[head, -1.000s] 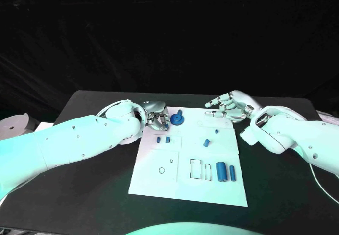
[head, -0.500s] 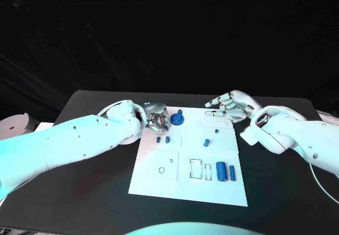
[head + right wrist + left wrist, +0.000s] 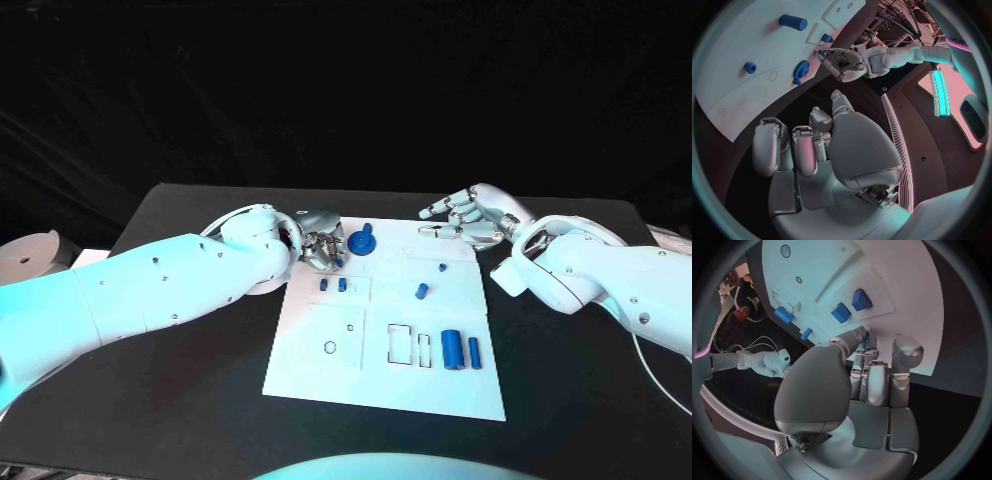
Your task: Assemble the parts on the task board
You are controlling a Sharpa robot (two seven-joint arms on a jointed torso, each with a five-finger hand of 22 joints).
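Note:
The white task board (image 3: 378, 380) lies mid-table. My left hand (image 3: 320, 250) hovers at its far left corner with fingers curled, and a small blue part (image 3: 865, 334) shows pinched at its fingertips; the right wrist view shows this left hand (image 3: 842, 62) too. Just right of it stands a blue gear-like part (image 3: 361, 242). Two small blue blocks (image 3: 333, 285) sit in a marked field below the hand. My right hand (image 3: 464, 218) hangs over the board's far right corner, fingers apart and bent, holding nothing. A blue peg (image 3: 421, 291) and two blue cylinders (image 3: 460, 350) lie on the board.
A tiny blue piece (image 3: 440, 268) sits near the board's right side. Black outlines (image 3: 408, 345) and a small ring mark (image 3: 330, 348) are printed on the near half. A pale round object (image 3: 32, 255) lies off the table's left edge.
The left hand has shifted very slightly at the board's corner. The right hand and the parts on the board have stayed put.

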